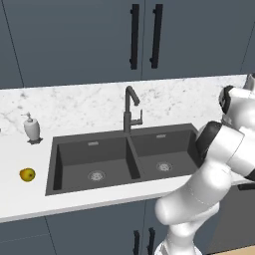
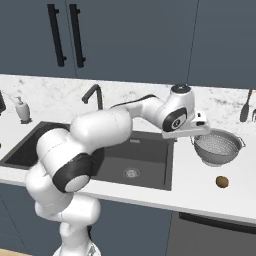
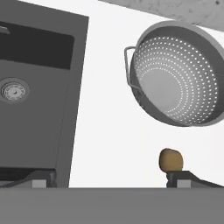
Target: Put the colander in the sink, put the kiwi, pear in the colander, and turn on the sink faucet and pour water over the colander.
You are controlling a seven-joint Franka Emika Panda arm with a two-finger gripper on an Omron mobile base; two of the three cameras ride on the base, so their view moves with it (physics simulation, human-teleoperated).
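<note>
The silvery perforated colander (image 2: 218, 146) stands upright on the white counter to the right of the sink (image 2: 150, 172). In the hand view the colander (image 3: 179, 74) is at upper right, empty. The brown kiwi (image 2: 222, 181) lies on the counter in front of it, and in the hand view the kiwi (image 3: 170, 159) sits just above my right fingertip (image 3: 183, 178). My gripper (image 2: 192, 134) hovers over the counter between the sink's right basin (image 3: 30, 109) and the colander, open, with nothing between its fingers. The yellow pear (image 1: 27, 174) lies on the counter left of the sink (image 1: 64, 164). The dark faucet (image 1: 130, 107) stands behind the divider, with no water running.
A white soap bottle (image 1: 31, 127) stands at the sink's back left corner. A dark utensil (image 2: 245, 107) leans at the far right by the marble backsplash. Dark cabinets hang above. Bare white counter (image 3: 109, 131) lies between basin and colander.
</note>
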